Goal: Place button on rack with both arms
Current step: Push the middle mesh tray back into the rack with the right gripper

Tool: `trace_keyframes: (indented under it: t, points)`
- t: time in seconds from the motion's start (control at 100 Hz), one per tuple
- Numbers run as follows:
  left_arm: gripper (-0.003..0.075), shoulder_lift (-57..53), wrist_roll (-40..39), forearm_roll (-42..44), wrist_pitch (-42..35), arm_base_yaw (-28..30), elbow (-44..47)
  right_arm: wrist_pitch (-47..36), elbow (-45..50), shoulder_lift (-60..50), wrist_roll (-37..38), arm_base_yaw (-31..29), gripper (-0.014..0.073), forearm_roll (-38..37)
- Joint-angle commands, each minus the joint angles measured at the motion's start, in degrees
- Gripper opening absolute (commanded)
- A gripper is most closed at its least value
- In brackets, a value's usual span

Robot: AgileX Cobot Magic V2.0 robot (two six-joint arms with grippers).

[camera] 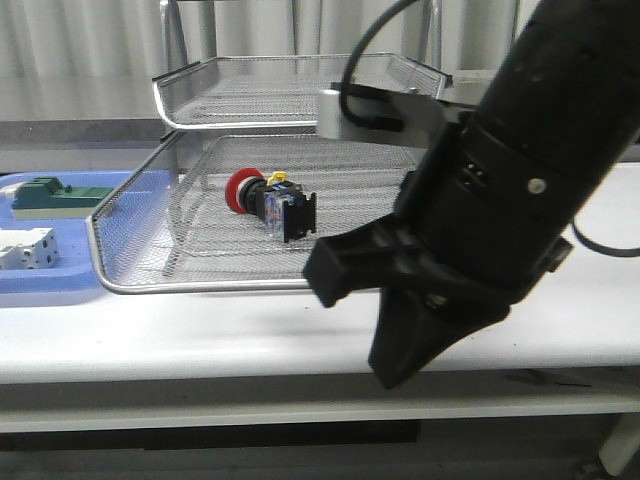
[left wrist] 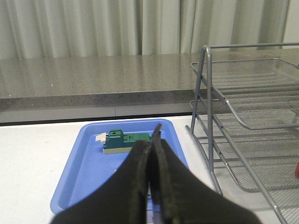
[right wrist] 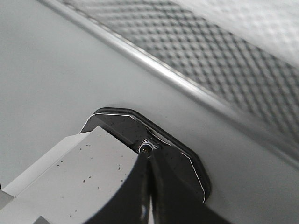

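Note:
The button [camera: 265, 200], with a red cap and a black body, lies on its side on the mesh of the rack's lower tier [camera: 200, 285]. A red sliver at the edge of the left wrist view [left wrist: 297, 169] may be its cap. My right gripper [camera: 392, 378] is shut and empty. It hangs fingers down in front of the rack, apart from the button. In the right wrist view its tips [right wrist: 149, 156] are pressed together over the table. My left gripper [left wrist: 152, 140] is shut and empty, facing the blue tray, left of the rack [left wrist: 233, 93]. It is out of the front view.
A flat blue tray [camera: 50, 290] left of the rack holds a green-and-beige block [camera: 45, 195] and a white switch block [camera: 25, 250]. The tray [left wrist: 88, 163] and green block [left wrist: 124, 141] also show in the left wrist view. Only the white table lies under my right gripper.

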Motion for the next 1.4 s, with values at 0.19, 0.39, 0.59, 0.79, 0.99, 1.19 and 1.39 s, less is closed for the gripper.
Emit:
trace_keyframes:
  t: [0.19, 0.39, 0.59, 0.79, 0.99, 1.19, 1.39]
  points:
    - [-0.002, 0.44, -0.47, -0.68, -4.16, 0.22, -1.63, -2.67, -8.98, 5.89, -0.74, 2.52, -0.0063, -6.2]
    - [-0.002, 0.44, -0.47, -0.68, -4.16, 0.22, -1.63, -2.67, -14.4, 9.99, -0.74, 2.52, -0.0063, -11.35]
    - [-0.002, 0.44, -0.47, -0.68, -4.16, 0.22, -1.63, -2.74, -20.2, 12.75, -0.69, 1.07, -0.0063, -15.61]
    - [-0.002, 0.44, -0.47, -0.68, -4.16, 0.22, -1.63, -3.92, -26.18, 16.22, -0.69, -3.45, -0.0063, -18.66]
    - [-0.002, 0.44, -0.47, -0.68, -4.16, 0.22, -1.63, -3.55, -32.49, 20.39, -0.69, -7.98, -0.0063, -21.67]
    - [-0.002, 0.44, -0.47, -0.68, -4.16, 0.22, -1.63, -2.37, -33.29, 20.33, -0.69, -8.88, -0.0063, -21.72]
    - [-0.002, 0.44, -0.47, -0.68, -4.16, 0.22, -1.63, 2.15, -33.23, 18.8, -0.14, -8.42, -0.0063, -20.16]
